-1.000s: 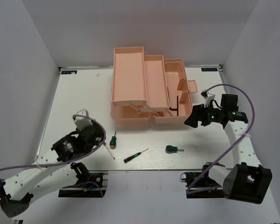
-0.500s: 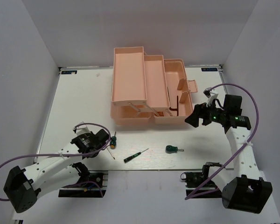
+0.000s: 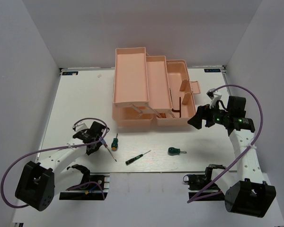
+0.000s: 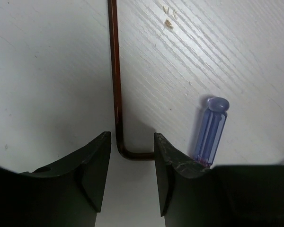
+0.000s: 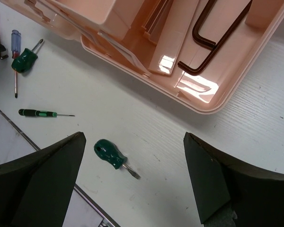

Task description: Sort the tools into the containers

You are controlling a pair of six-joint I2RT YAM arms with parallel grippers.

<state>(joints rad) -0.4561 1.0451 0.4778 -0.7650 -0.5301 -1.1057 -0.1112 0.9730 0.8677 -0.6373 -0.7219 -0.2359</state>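
Note:
My left gripper (image 3: 97, 138) (image 4: 132, 142) is open and low over the table, and its jaws straddle the short bend of a dark L-shaped hex key (image 4: 115, 71). A blue-handled screwdriver (image 4: 211, 128) lies just right of the right finger; its thin shaft shows in the top view (image 3: 110, 154). A green-orange screwdriver (image 3: 114, 142), a black-green screwdriver (image 3: 137, 157) and a stubby green screwdriver (image 3: 176, 151) (image 5: 109, 153) lie on the table. The salmon-pink toolbox (image 3: 130, 80) stands open with two hex keys (image 5: 213, 42) in its bottom tray. My right gripper (image 3: 199, 118) (image 5: 132, 142) is open wide and empty, above the table beside the toolbox.
The toolbox trays fan out toward the back left, and its lid handle (image 3: 189, 86) is on the right. The table's front edge (image 3: 146, 172) runs just behind the arm bases. White walls enclose the table on the left, back and right.
My left arm has swung in and come down so its jaws sit around the hex key's bend beside the blue screwdriver. The right arm has barely moved.

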